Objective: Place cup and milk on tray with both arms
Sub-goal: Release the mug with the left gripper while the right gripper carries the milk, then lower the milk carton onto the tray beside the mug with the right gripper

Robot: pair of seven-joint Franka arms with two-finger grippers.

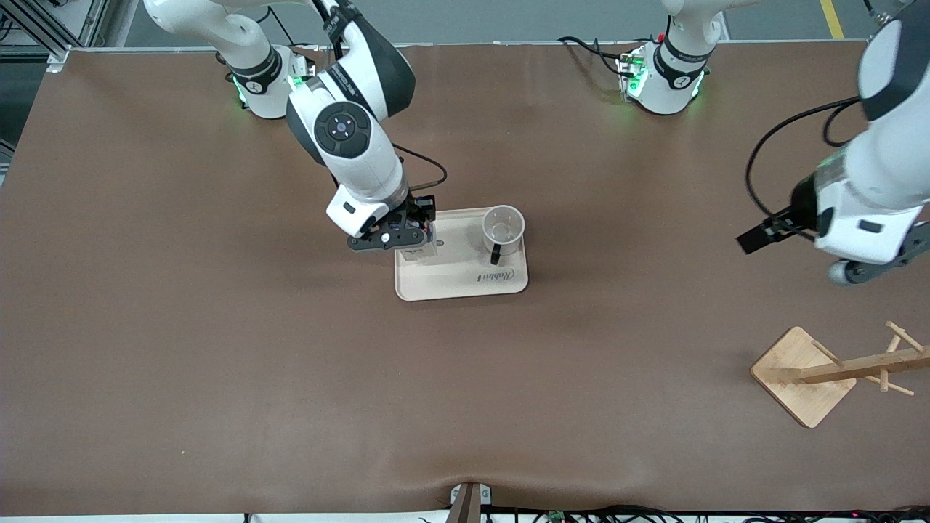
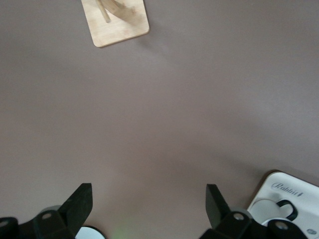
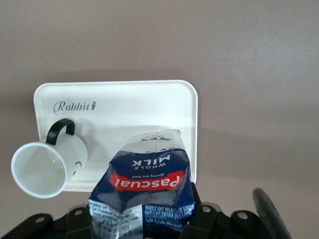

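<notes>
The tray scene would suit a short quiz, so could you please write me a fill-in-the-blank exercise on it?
1. The cup stands upright on the ____.
2. The right gripper, over the tray, is shut on the ____.
3. The left gripper, up over bare table, is ____ and holds nothing.
4. The script on the tray reads ____.

Missing words: tray; milk; open; Rabbit

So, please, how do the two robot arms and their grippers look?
Both arms are white with black joints. The right arm has a round black cap; the left arm trails a black cable. The right gripper and left gripper are black.
</notes>
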